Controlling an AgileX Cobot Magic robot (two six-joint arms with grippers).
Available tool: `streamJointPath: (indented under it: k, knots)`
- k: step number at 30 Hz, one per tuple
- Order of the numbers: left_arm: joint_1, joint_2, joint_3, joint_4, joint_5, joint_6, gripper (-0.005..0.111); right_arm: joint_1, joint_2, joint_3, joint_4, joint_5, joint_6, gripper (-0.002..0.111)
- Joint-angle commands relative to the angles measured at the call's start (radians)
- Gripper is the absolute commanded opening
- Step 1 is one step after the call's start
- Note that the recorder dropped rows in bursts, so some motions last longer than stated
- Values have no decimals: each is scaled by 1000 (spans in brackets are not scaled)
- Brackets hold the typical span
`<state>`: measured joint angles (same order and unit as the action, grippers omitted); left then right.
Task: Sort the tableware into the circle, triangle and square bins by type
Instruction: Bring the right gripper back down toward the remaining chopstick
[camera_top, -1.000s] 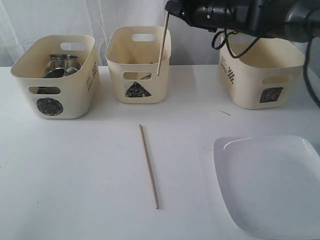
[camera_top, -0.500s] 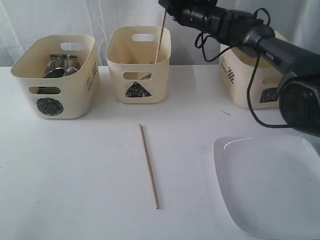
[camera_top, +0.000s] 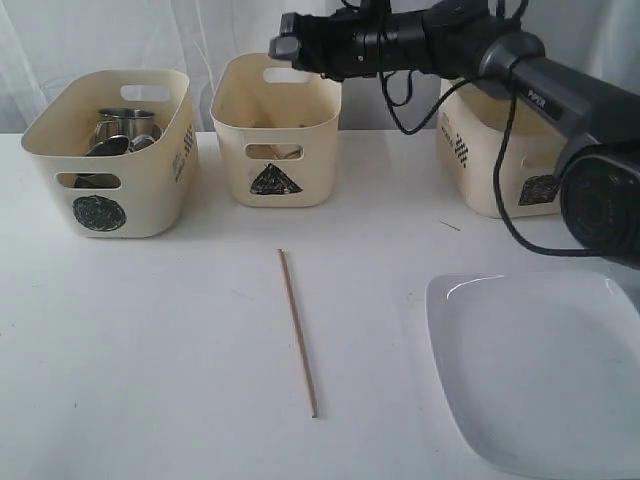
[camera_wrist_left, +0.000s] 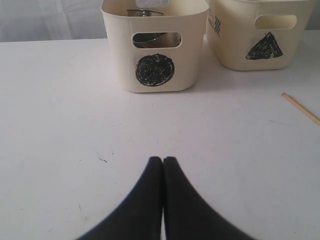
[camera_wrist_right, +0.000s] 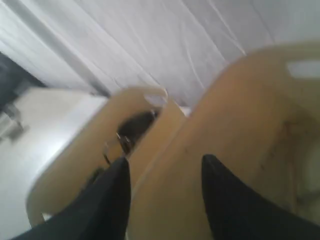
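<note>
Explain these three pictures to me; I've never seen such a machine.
This is a robot with two arms, each ending in a two-fingered gripper. The wide picture comes from a camera facing the white table; the other two come from cameras on the wrists. On the table stand cream plastic bins, the circle bin, triangle bin and square bin, plus a wooden chopstick and a large white square plate. The right gripper hangs open and empty over the triangle bin; the left gripper is shut, holding nothing.
</note>
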<state>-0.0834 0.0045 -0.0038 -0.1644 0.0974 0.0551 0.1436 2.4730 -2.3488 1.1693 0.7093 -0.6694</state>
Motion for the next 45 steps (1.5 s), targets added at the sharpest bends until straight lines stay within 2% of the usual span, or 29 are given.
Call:
streamJointPath:
  k: [1, 7, 12, 15, 19, 31, 38, 43, 45]
  knots:
    - [0, -5, 4, -5, 0, -4, 0, -5, -86, 105, -491, 183, 260, 43]
    - [0, -5, 4, -5, 0, -4, 0, 35, -263, 427, -704, 228, 353, 38]
    - [0, -5, 4, -5, 0, -4, 0, 135, -410, 656, -957, 181, 475, 38]
    - [0, -5, 4, -5, 0, -4, 0, 180, -474, 761, -1043, 75, 500, 38]
    - [0, -5, 4, -5, 0, -4, 0, 185, -487, 749, -1102, -20, 572, 38]
    - [0, -5, 4, -5, 0, -4, 0, 181, -488, 723, -1117, -40, 546, 38]
    - [0, -5, 4, -5, 0, -4, 0, 181, -572, 723, -1123, -50, 575, 38]
    - [0, -5, 4, -5, 0, -4, 0, 181, -697, 796, -1123, 19, 575, 38]
    - [0, -5, 4, -5, 0, -4, 0, 181, -759, 881, -1123, 61, 575, 38]
